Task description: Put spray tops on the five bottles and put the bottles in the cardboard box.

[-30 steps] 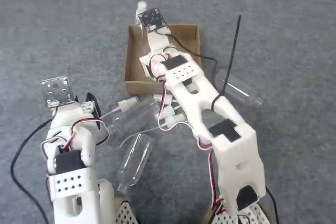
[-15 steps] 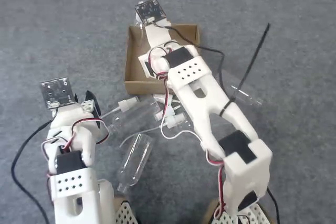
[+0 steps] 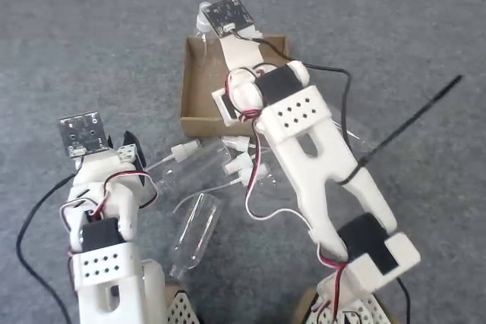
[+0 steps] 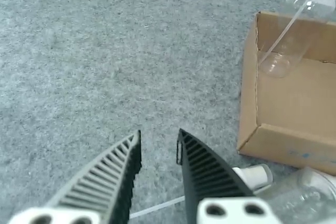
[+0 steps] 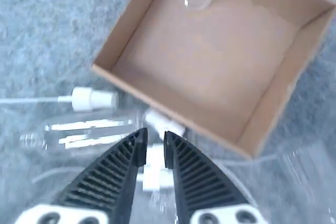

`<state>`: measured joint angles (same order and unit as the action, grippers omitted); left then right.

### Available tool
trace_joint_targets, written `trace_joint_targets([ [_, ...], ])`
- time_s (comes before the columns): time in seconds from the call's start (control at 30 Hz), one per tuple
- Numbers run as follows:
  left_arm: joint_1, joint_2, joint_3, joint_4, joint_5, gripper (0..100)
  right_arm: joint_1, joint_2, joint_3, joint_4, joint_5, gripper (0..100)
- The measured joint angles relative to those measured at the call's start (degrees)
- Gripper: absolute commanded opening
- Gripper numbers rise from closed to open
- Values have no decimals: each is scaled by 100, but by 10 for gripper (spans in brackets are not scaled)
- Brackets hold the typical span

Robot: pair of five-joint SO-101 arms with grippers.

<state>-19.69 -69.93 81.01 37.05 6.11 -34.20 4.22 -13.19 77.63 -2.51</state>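
The grey carpeted worktop point(image 3: 425, 51) carries everything I am working with. The long white right arm point(image 3: 319, 165) stretches across it from the near edge to the box, and a thin black strap point(image 3: 410, 123) juts off its side. The shorter white left arm point(image 3: 102, 210) stands folded, well off to the side of the box.

The shallow brown cardboard box point(image 3: 185, 81) sits open towards the far side of the worktop. One clear plastic bottle with a white spray top point(image 4: 286, 51) leans in its far corner, base on the box floor and top poking above the rim.

Just in front of the box's near wall, a second clear bottle without a spray top fitted point(image 3: 199, 163) lies on its side. An uncapped clear bottle point(image 3: 194, 229) lies closer to me, between the two arms. Another clear bottle point(image 5: 310, 166) lies by the box's corner beside the right arm, largely hidden.

A small cluster of loose white spray tops point(image 3: 241, 163) lies against the near wall, partly under the right arm.

The right jaws hang over that cluster, parted by a narrow slit and gripping nothing. The left jaws hover above bare carpet, released, with nothing between them.
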Motion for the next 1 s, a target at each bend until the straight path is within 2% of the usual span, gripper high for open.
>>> trace_joint_targets([
  [0.33,0,0,0,0,0,109,0,-580,0,1336,18,23],
  [0.6,0,0,0,0,0,109,-9,-1099,0,2198,949,20],
  [0.87,0,0,0,0,0,109,-9,-1925,607,2277,1011,24],
  [1.0,0,0,0,0,0,109,-18,-2365,1327,2277,1433,20],
])
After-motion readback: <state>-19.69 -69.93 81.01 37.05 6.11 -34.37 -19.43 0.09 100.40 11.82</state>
